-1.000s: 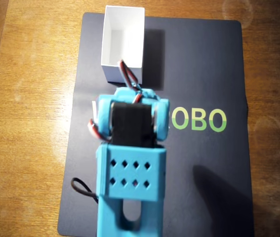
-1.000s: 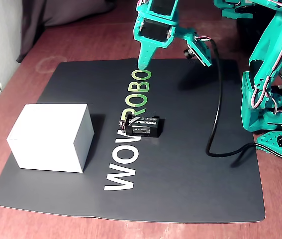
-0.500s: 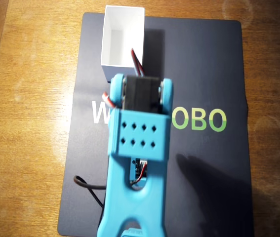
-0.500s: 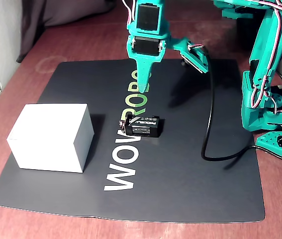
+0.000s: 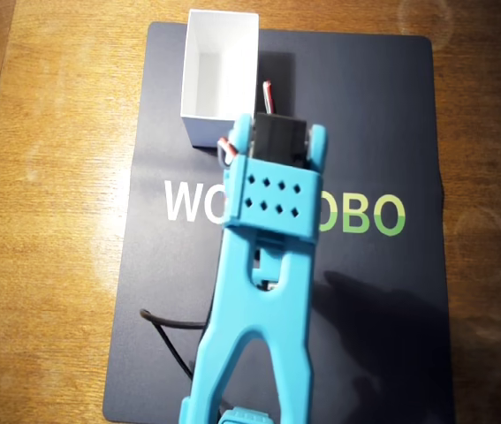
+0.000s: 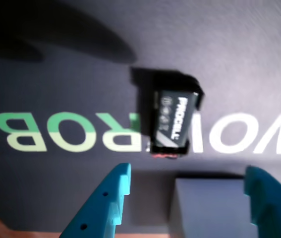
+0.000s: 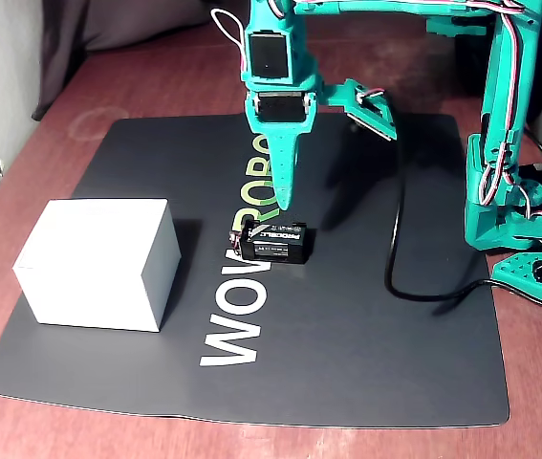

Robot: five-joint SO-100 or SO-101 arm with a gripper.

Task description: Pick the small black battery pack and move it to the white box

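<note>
Where the wooden table [image 5: 47, 177] carries the dark mat [image 7: 366, 354], the mat bears large lettering in white and green, "WOW ROBO" [image 7: 251, 258], running across its middle. The teal arm [image 7: 500, 143] stands at the right edge of the fixed view and reaches over the mat; in the overhead view its blue-looking upper link covers the centre of the lettering and hides the battery pack entirely. A black cable [image 7: 400, 249] trails from the arm down across the mat to the right of the battery pack, clear of it.

The white box [image 7: 94, 263] sits on the mat's left part in the fixed view, well apart from the battery pack; the overhead view shows its top open and its thin walls [image 5: 221, 66].

The gripper [image 7: 285, 191] hangs point-down above the mat, just behind the battery pack in the fixed view and not touching it. In the wrist view its two teal fingers [image 6: 105, 203] stand spread wide with nothing between them.

The small black battery pack [image 7: 275, 242] lies flat on the mat, across the middle of the lettering. It is a black rectangular block with white "PROCELL" lettering [image 6: 172, 121]. Something red shows at one end, but it is blurred.
</note>
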